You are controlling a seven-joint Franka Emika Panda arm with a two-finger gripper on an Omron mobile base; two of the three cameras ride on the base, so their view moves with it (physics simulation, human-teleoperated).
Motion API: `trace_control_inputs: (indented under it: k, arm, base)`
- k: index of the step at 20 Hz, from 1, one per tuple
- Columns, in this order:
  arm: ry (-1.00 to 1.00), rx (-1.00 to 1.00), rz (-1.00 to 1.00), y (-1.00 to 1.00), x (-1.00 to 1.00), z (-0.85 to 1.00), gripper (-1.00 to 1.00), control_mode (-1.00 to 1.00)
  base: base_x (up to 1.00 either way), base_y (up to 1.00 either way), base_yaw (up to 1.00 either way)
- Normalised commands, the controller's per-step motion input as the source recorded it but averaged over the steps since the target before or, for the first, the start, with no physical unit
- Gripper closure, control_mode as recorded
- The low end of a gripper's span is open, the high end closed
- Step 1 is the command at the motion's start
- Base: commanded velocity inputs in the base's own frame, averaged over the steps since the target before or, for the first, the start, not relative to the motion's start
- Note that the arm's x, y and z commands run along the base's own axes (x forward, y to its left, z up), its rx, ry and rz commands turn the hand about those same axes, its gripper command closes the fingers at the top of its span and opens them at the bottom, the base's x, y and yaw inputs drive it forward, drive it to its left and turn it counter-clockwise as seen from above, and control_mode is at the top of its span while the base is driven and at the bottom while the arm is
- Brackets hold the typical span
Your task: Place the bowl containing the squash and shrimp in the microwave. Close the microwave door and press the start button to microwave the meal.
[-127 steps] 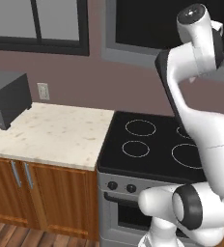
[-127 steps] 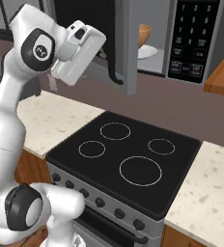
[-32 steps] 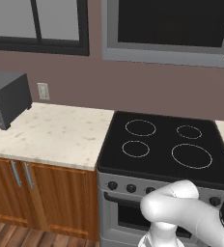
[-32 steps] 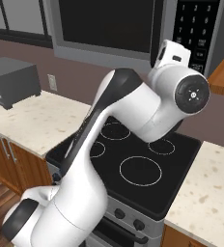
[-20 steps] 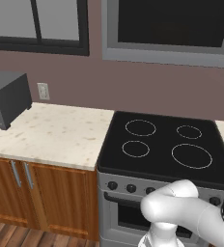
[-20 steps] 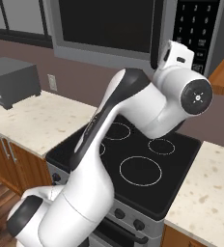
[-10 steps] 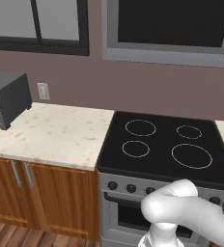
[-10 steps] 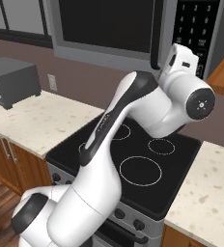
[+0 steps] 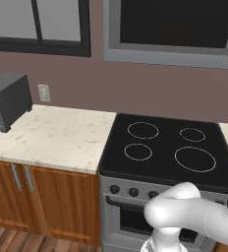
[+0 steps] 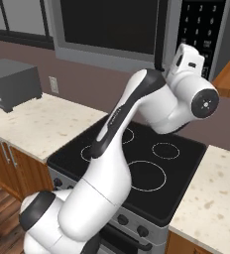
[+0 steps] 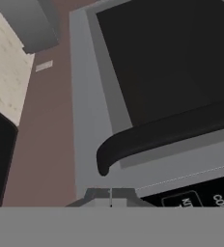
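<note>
The microwave door [image 9: 172, 27] is flat against its frame above the stove, dark glass window facing the room, and in the right base view the white arm reaches up from the lower left toward the microwave [image 10: 142, 30]. The wrist sits high, right in front of the black keypad panel [image 10: 200, 25], and its white bulk covers the lower buttons. The gripper itself is hidden behind the wrist there, and at the bottom of the hand view only a bit of grey shows where the fingertips should be — so I cannot tell whether the jaws are wide or narrow, or whether they hold anything.

From the hand camera, rolled sideways, the door's grey frame and dark window fill most of the picture. The black curved bar handle [image 11: 167, 132] runs across it, its rounded end hanging just above the bottom centre — close to the hand. Beneath the handle a strip of the keypad shows white-marked buttons too cut off to read.

Below, the black cooktop [image 9: 167, 147] lies bare with its four white burner rings, knobs along the oven front. To the left runs the speckled counter [image 9: 52, 135] over wooden cabinets, a small dark grey toaster oven [image 9: 5, 101] at its far end and a wall outlet [image 9: 43, 92] just beside it.
</note>
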Motion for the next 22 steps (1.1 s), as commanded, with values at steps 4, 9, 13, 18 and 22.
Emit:
trace_control_inputs:
  k: [4, 9, 13, 18, 22]
  arm:
    - [-0.01, 0.0, 0.0, -0.34, 0.26, 0.0, 1.0, -1.0]
    - [0.0, 0.0, -0.01, -0.26, 0.22, 0.0, 1.0, -1.0]
    - [0.0, 0.0, -0.02, -0.08, 0.29, 0.0, 1.0, -1.0]
    - [0.0, 0.0, -0.02, -0.05, 0.31, 0.0, 1.0, -1.0]
    - [0.0, 0.0, -0.04, -0.01, 0.34, -0.13, 1.0, -1.0]
  base:
    - [0.0, 0.0, 0.0]
    - [0.0, 0.0, 0.0]
    - [0.0, 0.0, 0.0]
    - [0.0, 0.0, 0.0]
    - [0.0, 0.0, 0.0]
